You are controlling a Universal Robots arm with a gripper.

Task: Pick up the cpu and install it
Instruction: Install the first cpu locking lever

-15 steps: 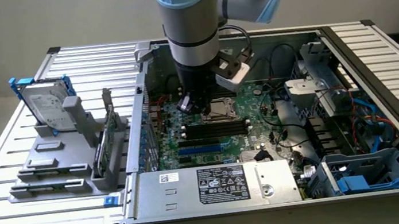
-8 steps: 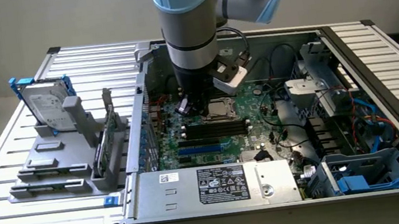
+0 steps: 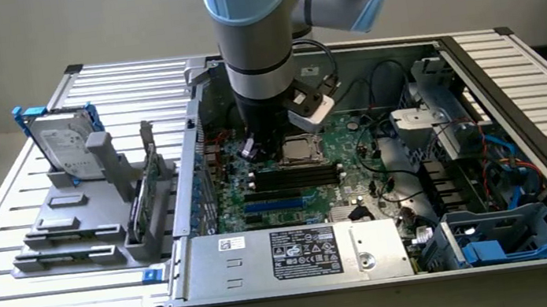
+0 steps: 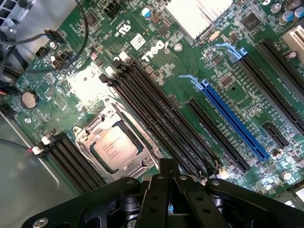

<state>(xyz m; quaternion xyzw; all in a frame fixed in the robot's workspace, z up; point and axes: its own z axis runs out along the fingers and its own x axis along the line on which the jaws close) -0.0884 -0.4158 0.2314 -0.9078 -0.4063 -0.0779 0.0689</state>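
Item: cpu. Small square chip with a silvery-grey top and faint printing, seated in the metal-framed socket on the green motherboard. In the exterior view it lies at frame centre, inside the open computer case.

Item: claw. Fingers pressed together, nothing between them. In the wrist view its dark tip stands at lower centre of the frame; the cpu lies just beside it, up and to the left in the picture, not touching. In the exterior view the claw hangs just left of the chip, above the board, on the grey-and-blue arm.

Item: memory slots. Long black rows running diagonally, passing beside the chip.

Item: hard drive. Upright in a grey holder on the slatted tabletop, well apart at the exterior view's left.

Status, judged: chip appears already placed in its socket.
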